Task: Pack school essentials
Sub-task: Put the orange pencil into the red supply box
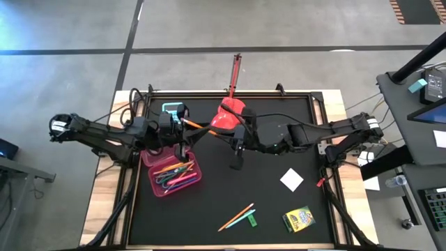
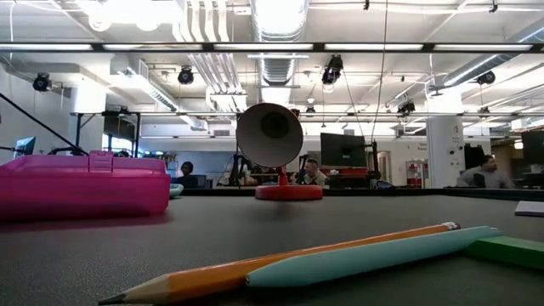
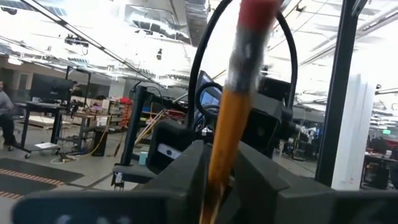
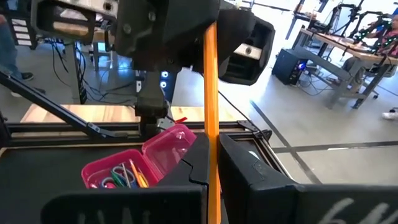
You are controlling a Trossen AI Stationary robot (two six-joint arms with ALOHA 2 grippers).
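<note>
Both grippers are clamping one orange pencil (image 1: 197, 126) between them; right gripper (image 4: 211, 163) should release before left gripper (image 3: 214, 177) lowers it into the pink case (image 1: 171, 174) below.

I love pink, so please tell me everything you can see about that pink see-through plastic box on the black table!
The pink see-through plastic box is a shallow, roughly square case with rounded corners. It sits flat on the black table mat, on the left side, below the left arm. It is open: the right wrist view shows its hinged lid tilted up. Inside lie coloured pens and pencils in orange, pink, green and blue. Apart from those, the scissors inside and the mat, nothing seems to touch it.
</note>
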